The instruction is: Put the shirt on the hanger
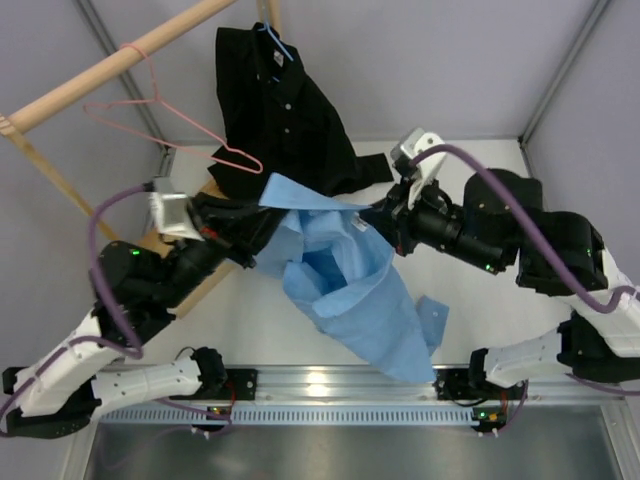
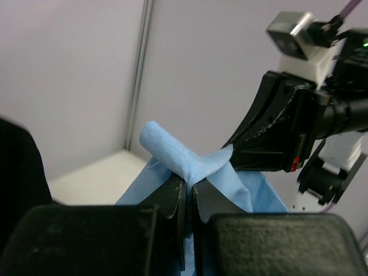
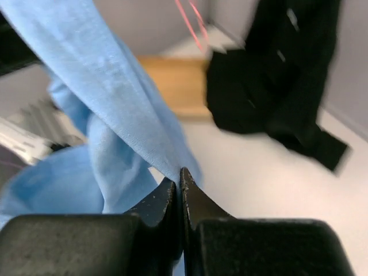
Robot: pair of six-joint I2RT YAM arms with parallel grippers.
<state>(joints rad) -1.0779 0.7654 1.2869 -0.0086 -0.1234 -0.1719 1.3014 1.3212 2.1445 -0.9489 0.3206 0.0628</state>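
The light blue shirt point(image 1: 340, 275) hangs in the air between both grippers, its lower part draping down to the table. My left gripper point(image 1: 262, 222) is shut on the shirt's upper left edge; the left wrist view shows the cloth point(image 2: 184, 161) pinched between the jaws. My right gripper point(image 1: 375, 215) is shut on the upper right edge; the right wrist view shows the cloth point(image 3: 115, 98) running up from the closed jaws. The pink wire hanger point(image 1: 160, 115) hangs from the wooden rod point(image 1: 110, 65) at the back left, away from the shirt.
A black button-up shirt point(image 1: 285, 110) hangs on a blue hanger point(image 1: 275, 40) from the same rod, just behind the blue shirt. The rod's wooden stand base point(image 1: 200, 270) lies under my left arm. Metal frame posts stand at the back corners.
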